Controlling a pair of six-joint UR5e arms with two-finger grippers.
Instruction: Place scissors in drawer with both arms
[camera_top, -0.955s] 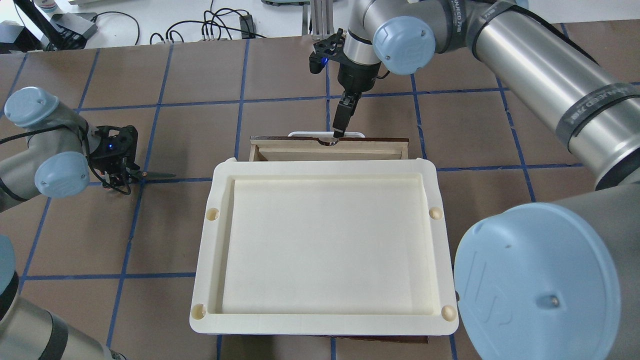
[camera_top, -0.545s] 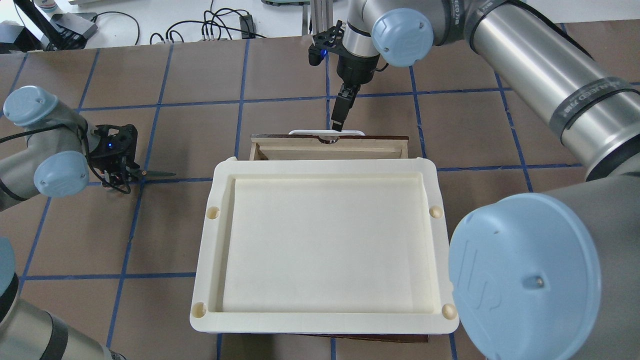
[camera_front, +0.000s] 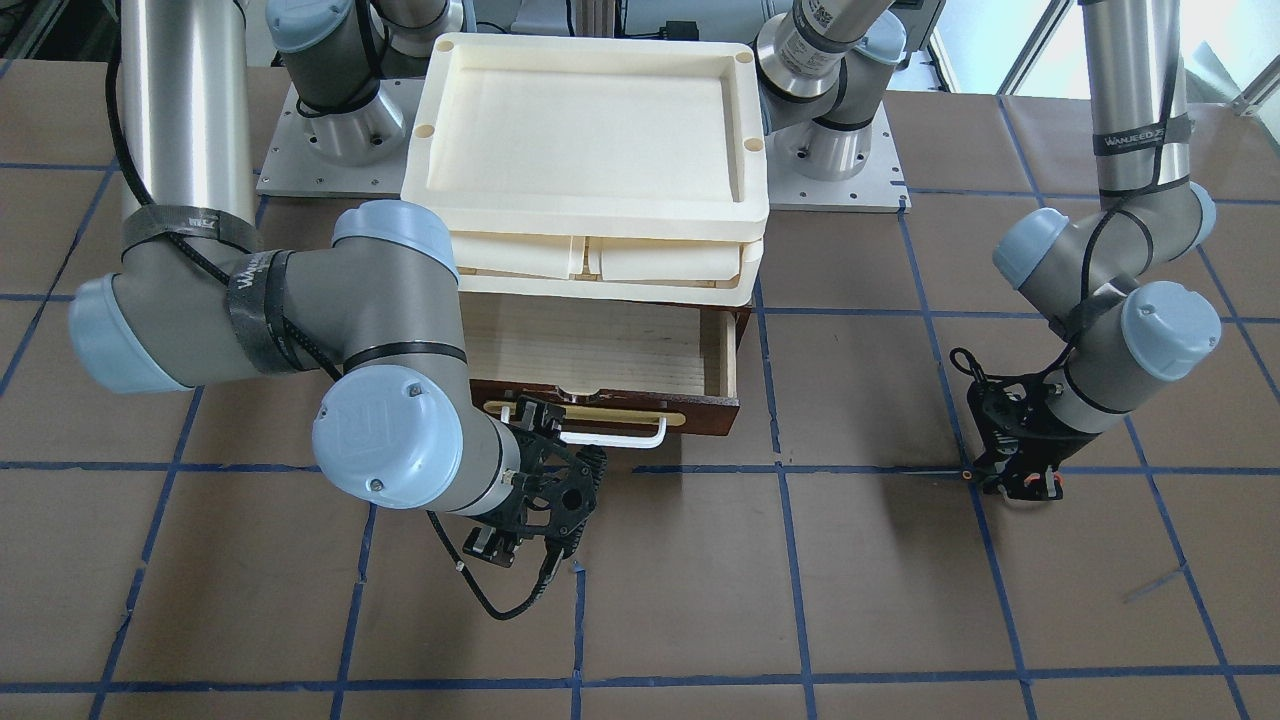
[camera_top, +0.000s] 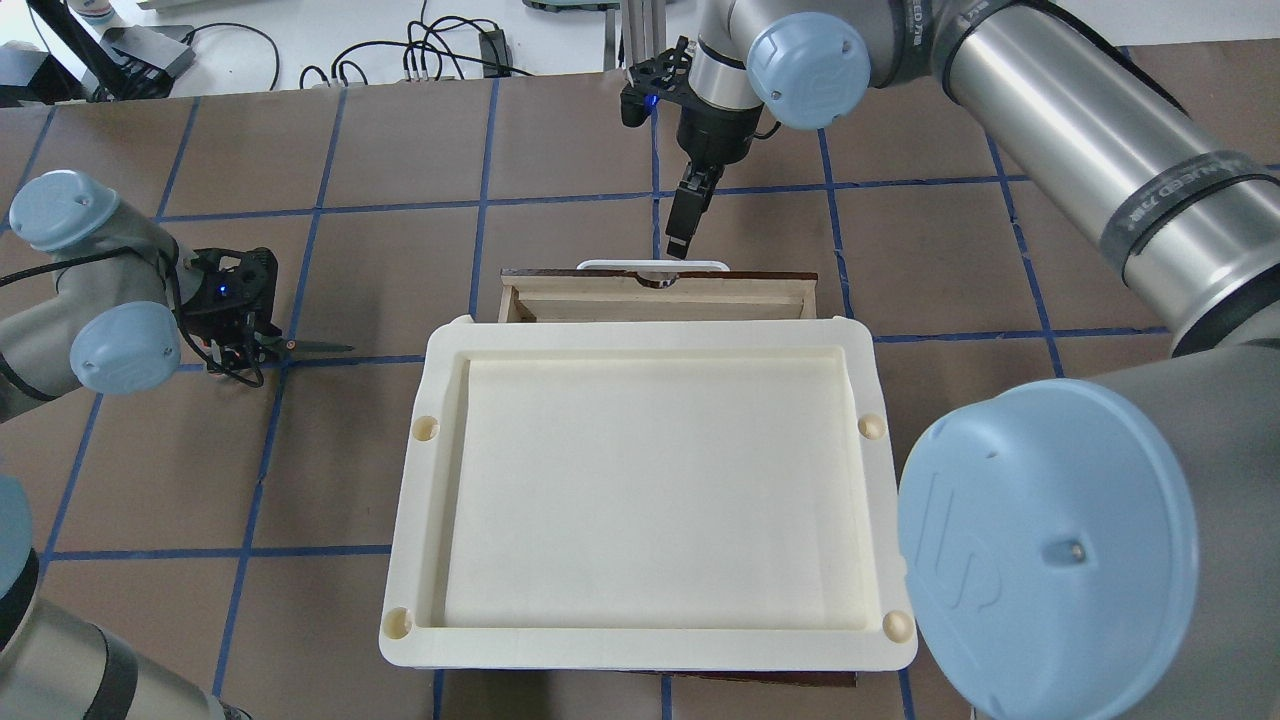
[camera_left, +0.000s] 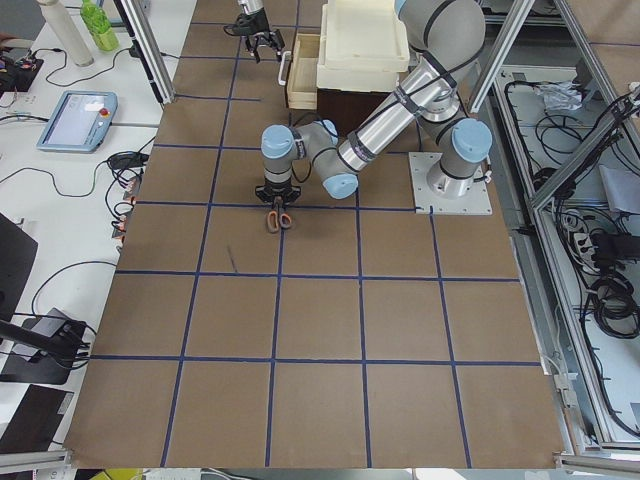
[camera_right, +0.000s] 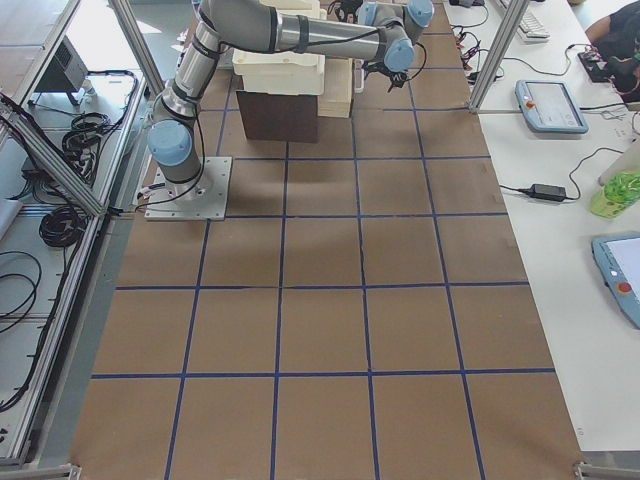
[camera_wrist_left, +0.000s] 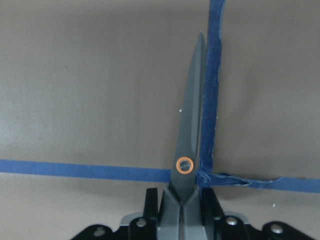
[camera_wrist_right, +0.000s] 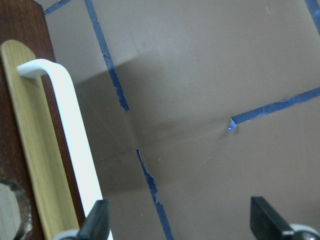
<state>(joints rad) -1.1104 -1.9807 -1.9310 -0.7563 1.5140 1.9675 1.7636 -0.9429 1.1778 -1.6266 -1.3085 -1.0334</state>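
The scissors (camera_wrist_left: 192, 125) have dark blades and an orange pivot ring. My left gripper (camera_wrist_left: 182, 207) is shut on them just behind the pivot, low at the table on a blue tape crossing. In the overhead view the blades (camera_top: 318, 347) point right from the left gripper (camera_top: 240, 335). The orange handles (camera_left: 277, 218) show in the exterior left view. The dark wooden drawer (camera_front: 715, 345) is pulled out, its pale inside bare. My right gripper (camera_top: 680, 243) is open just beyond the white bar handle (camera_top: 650, 266). In the right wrist view the handle (camera_wrist_right: 75, 150) is beside one finger.
Stacked cream plastic trays (camera_top: 445, 345) sit on the cabinet above the drawer and hide most of it from overhead. Brown table with blue tape lines (camera_top: 560, 200). Cables and a white bench (camera_top: 420, 50) lie past the far edge.
My right gripper has shifted only slightly and is still open by the drawer handle. The left gripper with the scissors has hardly moved.
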